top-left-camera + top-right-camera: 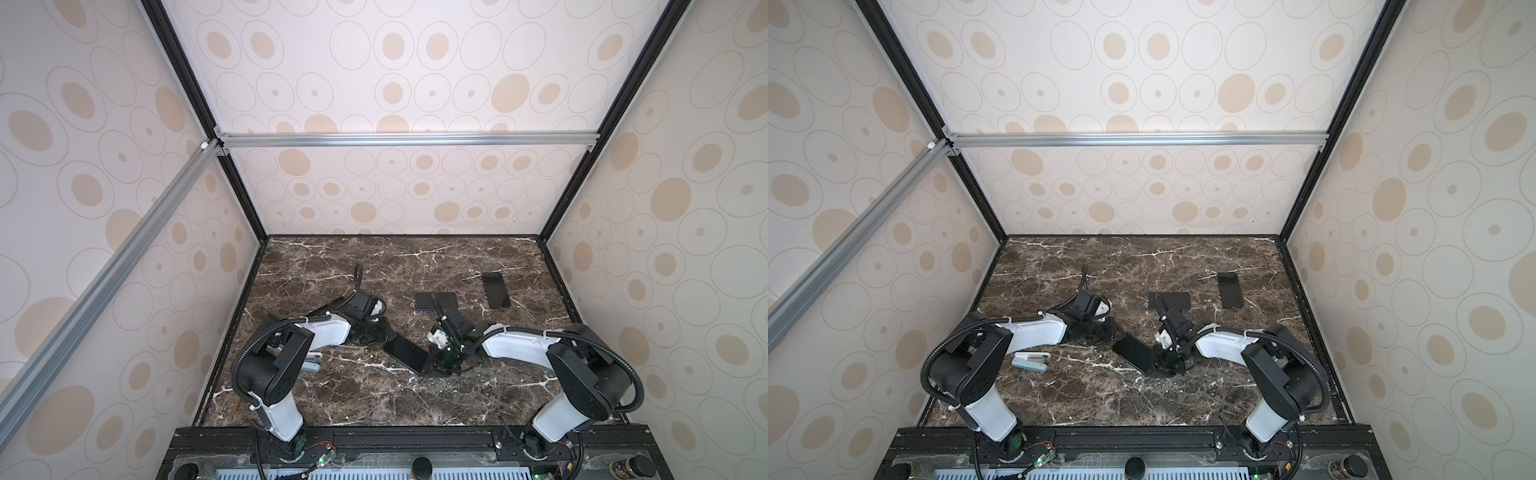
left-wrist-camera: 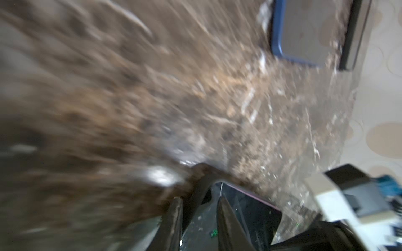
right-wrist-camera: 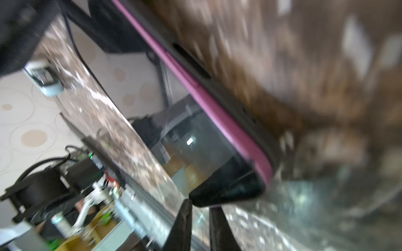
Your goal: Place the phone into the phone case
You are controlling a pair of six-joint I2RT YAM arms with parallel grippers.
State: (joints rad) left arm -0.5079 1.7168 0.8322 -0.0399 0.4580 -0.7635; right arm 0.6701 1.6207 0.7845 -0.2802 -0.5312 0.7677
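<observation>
Dark brown marble with white veins forms the surface (image 1: 374,399), walled by cream paper printed with beige ovals. In both top views a dark-glassed phone with a magenta side (image 1: 405,353) (image 1: 1133,353) sits near the front middle, screen up. Its long axis runs on a diagonal: the far-left end meets the left pincer (image 1: 380,334), and the near-right end meets the right pincer (image 1: 434,362). Behind it a blue-rimmed flat slab (image 1: 436,301) lies with its long axis left to right. A plain dark slab (image 1: 496,289) lies well apart to the right, long axis roughly front to back. A pale blue stapler (image 1: 1030,361) rests beside the left arm. The left wrist view is much blurred. It shows the left pincer (image 2: 199,196) with its fingers (image 2: 176,219) partway apart, one on each side of the near end of the phone (image 2: 250,208) and closed on it. A curved black rim, the black phone case (image 2: 195,184), runs between them along that end. In the right wrist view the phone (image 3: 195,139) stretches away lengthwise, its magenta side flanked by a black band with a long cut-out. The black phone case (image 3: 228,189) leaves the nearest corner bare. The right pincer (image 3: 200,205) is narrow, with a thin slit between its fingers and that corner right at the tips. Whether it is pinched I cannot tell.
</observation>
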